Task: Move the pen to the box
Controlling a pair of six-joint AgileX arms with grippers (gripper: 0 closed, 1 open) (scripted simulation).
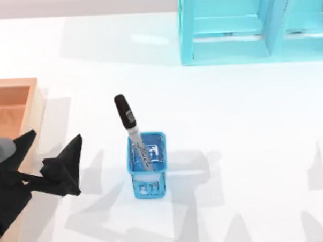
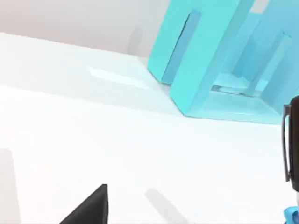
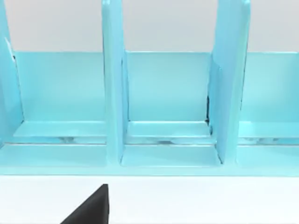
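The pen point(image 1: 130, 127), with a black cap and a lettered grey barrel, leans cap-up in a small blue mesh holder point(image 1: 149, 175) at mid table. Its cap point(image 2: 292, 144) shows in the left wrist view, just above the holder's rim point(image 2: 293, 215). The box point(image 1: 10, 103), an orange-brown wooden tray, lies at the table's left edge. My left gripper point(image 1: 51, 147) hovers open and holds nothing. It sits by the box's right rim, well left of the pen. A dark part of my right gripper point(image 3: 91, 209) faces the shelf.
A big cyan shelf unit point(image 1: 254, 26) stands at the back right of the table, with upright dividers point(image 3: 114, 84). White tabletop lies between the holder and the box, and to the holder's right.
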